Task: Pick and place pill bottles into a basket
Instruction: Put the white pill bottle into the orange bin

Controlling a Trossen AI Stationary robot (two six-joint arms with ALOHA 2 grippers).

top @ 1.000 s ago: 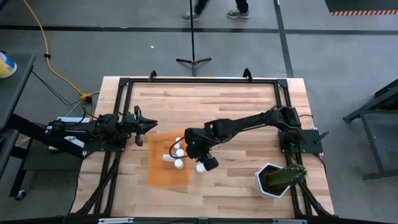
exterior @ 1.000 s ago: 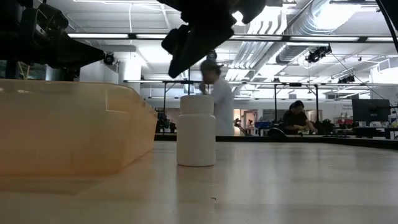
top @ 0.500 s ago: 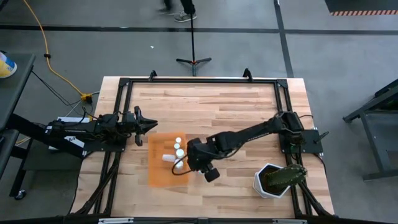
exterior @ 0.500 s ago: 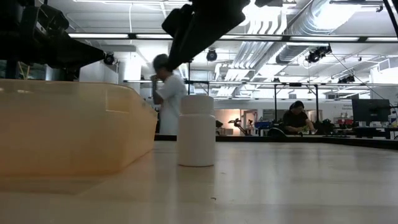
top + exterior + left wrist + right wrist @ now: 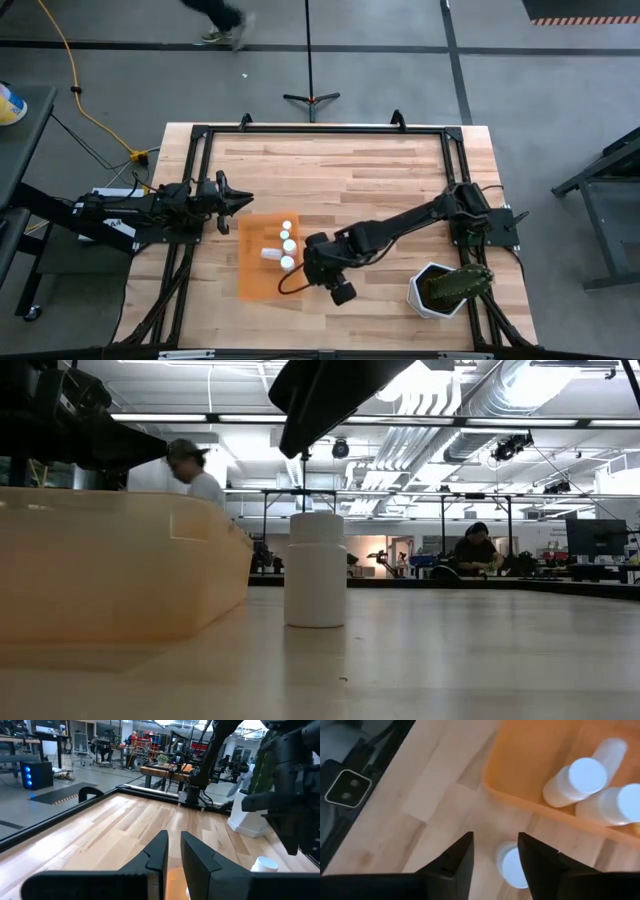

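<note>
One white pill bottle [image 5: 315, 570] stands upright on its base on the table, just to the right of the orange tray [image 5: 120, 560]. My right gripper [image 5: 495, 842] is open and hangs above it. In the right wrist view the bottle's cap [image 5: 512, 866] shows between the fingers, lower down. In the high view the right gripper [image 5: 318, 268] hides this bottle. Several white bottles [image 5: 288, 245] are in the tray [image 5: 255, 285], one of them lying on its side. My left gripper [image 5: 243, 200] waits at the table's left, partly open and empty.
A white pot with a green plant [image 5: 440, 288] stands at the near right corner. A black frame [image 5: 320, 130] runs around the tabletop. Bare wood lies toward the far edge. A person walks past beyond the table [image 5: 195, 465].
My right gripper has moved from over the tray's right edge toward the table's near edge, coming over the bottle that stands outside the tray. That bottle has not moved. A person has walked leftward behind the table.
</note>
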